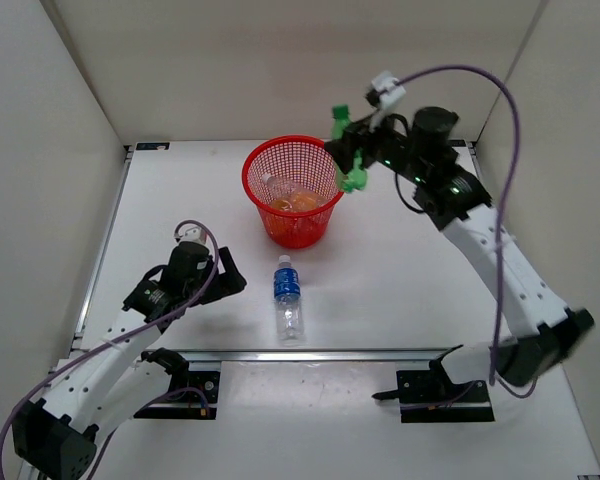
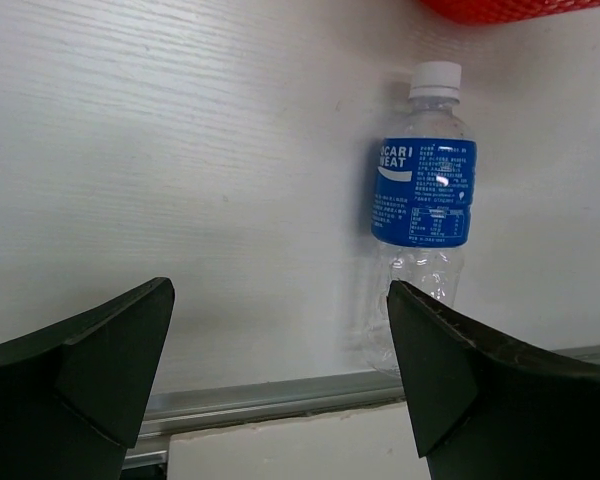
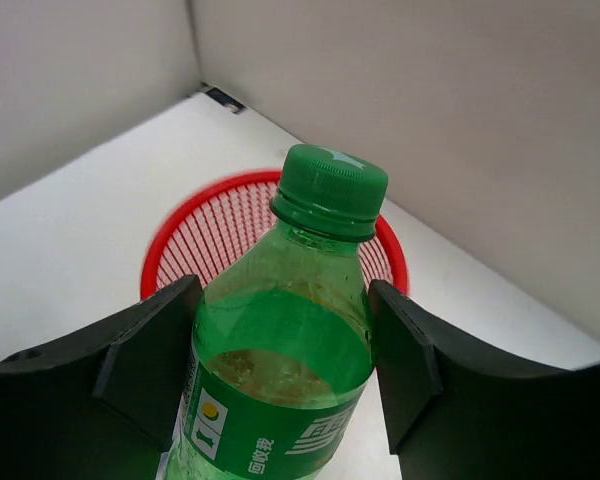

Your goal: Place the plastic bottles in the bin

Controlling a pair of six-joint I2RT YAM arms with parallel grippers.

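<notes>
The red mesh bin (image 1: 252,190) stands at the middle back of the table. Inside it lie orange bottles (image 1: 300,203) and a clear bottle (image 1: 274,183). My right gripper (image 1: 354,152) is shut on a green bottle (image 1: 342,128), held upright in the air just beyond the bin's right rim. In the right wrist view both fingers press the green bottle (image 3: 280,370) at the right gripper (image 3: 285,300), with the bin (image 3: 170,250) below. A clear bottle with a blue label (image 1: 288,296) lies on the table in front of the bin. My left gripper (image 1: 228,274) is open, to its left. In the left wrist view the left gripper (image 2: 280,295) holds nothing, and the blue-label bottle (image 2: 424,195) lies ahead to the right.
White walls (image 1: 60,150) close the table in on the left, back and right. A metal rail (image 1: 310,353) runs along the near edge, in front of the arm bases.
</notes>
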